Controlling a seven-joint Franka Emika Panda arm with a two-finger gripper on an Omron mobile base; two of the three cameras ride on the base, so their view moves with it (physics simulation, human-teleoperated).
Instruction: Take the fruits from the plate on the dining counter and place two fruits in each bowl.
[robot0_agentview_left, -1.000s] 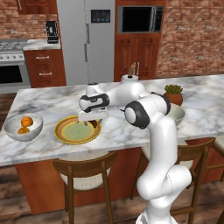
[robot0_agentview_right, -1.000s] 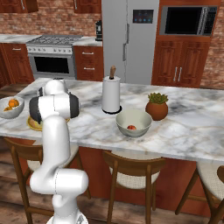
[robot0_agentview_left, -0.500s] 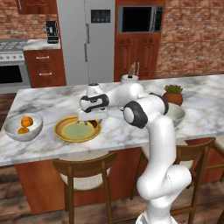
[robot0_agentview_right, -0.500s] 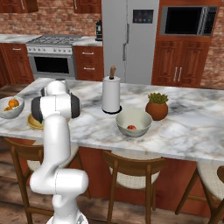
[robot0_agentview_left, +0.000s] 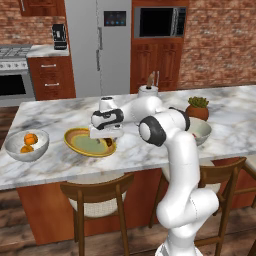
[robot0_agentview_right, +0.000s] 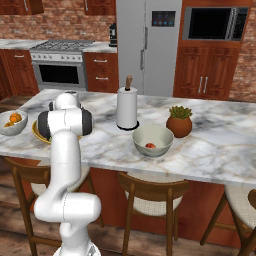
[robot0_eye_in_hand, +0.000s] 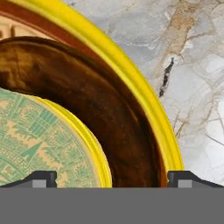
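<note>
The yellow plate (robot0_agentview_left: 82, 143) lies on the dining counter (robot0_agentview_left: 60, 115). My gripper (robot0_agentview_left: 107, 138) hangs low over the plate's right side, open, with the plate's rim between its fingers. In the hand view the gripper (robot0_eye_in_hand: 116, 178) has its fingertips (robot0_eye_in_hand: 43, 177) spread wide, with the plate's yellow rim, brown ring and green centre in view between them. A small dark brownish spot (robot0_agentview_left: 109, 143) sits at the plate's right edge under the hand; I cannot tell if it is a fruit. The whitish bowl (robot0_agentview_left: 12, 150) holds two orange fruits (robot0_agentview_left: 30, 138). The grey bowl (robot0_agentview_right: 152, 134) holds a reddish fruit (robot0_agentview_right: 150, 146).
A paper-towel roll (robot0_agentview_right: 127, 107) and a potted plant (robot0_agentview_right: 179, 121) stand on the counter behind the grey bowl. Wooden stools (robot0_agentview_left: 97, 200) line the counter's near edge. My white arm (robot0_agentview_right: 65, 122) hides most of the plate in the right base view.
The gripper has shifted slightly right and lower over the plate's right side, staying open. The bowls and their fruits have not moved.
</note>
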